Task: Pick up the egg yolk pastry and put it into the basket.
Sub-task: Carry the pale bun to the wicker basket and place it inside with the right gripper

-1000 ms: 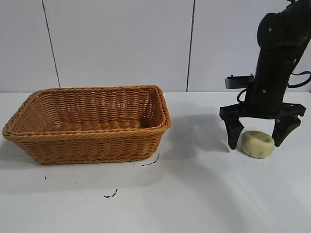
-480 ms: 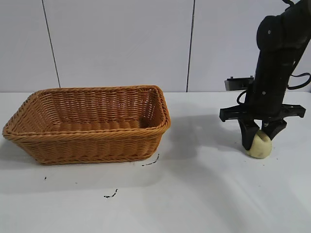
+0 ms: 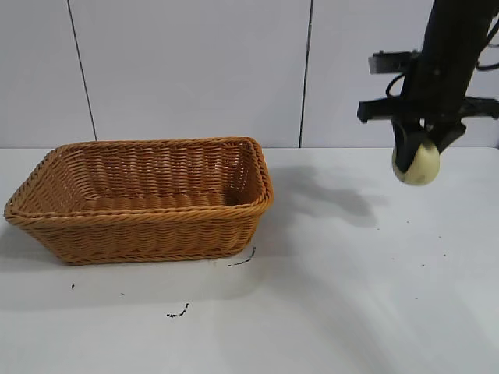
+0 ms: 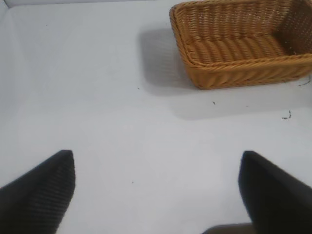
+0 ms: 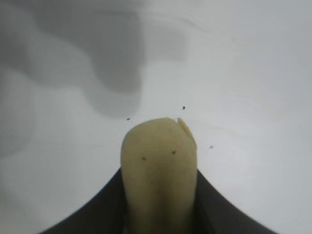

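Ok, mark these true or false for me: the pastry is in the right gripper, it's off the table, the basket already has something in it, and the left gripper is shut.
1. The right gripper holds the egg yolk pastry. True.
2. The pastry is clear of the table. True.
3. The basket holds something. False: only its bare weave shows inside.
4. The left gripper is shut. False: its fingers stand wide apart, holding nothing.

Right gripper [image 3: 415, 160] closed on the egg yolk pastry [image 3: 418, 166], pastry squeezed apparently narrower, lifted off the table [image 3: 327, 296], now held well above it.
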You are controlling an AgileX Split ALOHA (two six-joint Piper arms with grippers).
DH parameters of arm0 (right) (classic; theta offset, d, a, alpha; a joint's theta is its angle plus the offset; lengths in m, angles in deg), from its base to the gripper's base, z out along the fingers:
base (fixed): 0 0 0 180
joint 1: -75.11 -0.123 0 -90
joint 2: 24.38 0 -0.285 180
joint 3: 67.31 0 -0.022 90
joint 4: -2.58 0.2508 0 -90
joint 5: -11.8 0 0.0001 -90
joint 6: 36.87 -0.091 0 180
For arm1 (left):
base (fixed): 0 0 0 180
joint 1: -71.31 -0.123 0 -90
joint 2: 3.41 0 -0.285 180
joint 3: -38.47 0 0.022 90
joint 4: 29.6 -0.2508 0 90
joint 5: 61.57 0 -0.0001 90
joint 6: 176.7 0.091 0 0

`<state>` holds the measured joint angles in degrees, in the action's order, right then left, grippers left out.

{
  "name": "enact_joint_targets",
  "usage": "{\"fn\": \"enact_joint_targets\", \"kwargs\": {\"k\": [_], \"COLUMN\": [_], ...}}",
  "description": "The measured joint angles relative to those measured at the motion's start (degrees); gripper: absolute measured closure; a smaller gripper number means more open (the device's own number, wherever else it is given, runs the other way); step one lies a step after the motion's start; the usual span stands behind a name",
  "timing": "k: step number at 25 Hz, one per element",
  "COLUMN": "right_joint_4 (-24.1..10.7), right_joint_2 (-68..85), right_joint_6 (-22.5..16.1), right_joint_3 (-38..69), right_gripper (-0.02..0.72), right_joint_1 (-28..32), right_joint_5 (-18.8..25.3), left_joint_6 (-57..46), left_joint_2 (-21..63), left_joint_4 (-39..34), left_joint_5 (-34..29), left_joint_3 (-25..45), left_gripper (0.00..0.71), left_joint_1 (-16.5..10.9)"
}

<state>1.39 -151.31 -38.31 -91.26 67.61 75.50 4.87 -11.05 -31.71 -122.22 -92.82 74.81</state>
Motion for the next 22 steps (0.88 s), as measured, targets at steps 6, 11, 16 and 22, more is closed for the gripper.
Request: {"fn": "enact_joint_targets", "kwargs": {"k": [6,11,16,22], "right_joint_4": [-0.44,-0.44,-0.44,0.62], "right_joint_2": [0.03,-0.05,-2.61,-9.03], "right_joint_6": [0.22,0.22,0.22,-0.18], "right_joint_3": [-9.65,-14.61,-19.62,-25.41], "right_gripper": [0.5,0.5,0.5,0.5], "right_joint_1": [-2.74,-8.64,-14.3,-23.27], "right_joint_5": [4.41,4.73,4.75,3.74], "left_joint_6": [0.0,0.0,0.0,0.0], "left_joint_2": [0.0,0.0,0.0,0.0], "left_joint_4": [0.0,0.0,0.0,0.0], "left_joint_5": [0.0,0.0,0.0,0.0], "left_joint_3": [0.0,0.0,0.0,0.0], "left_gripper": [0.017,0.017,0.017,0.017], "left_joint_1": [0.0,0.0,0.0,0.0]}}
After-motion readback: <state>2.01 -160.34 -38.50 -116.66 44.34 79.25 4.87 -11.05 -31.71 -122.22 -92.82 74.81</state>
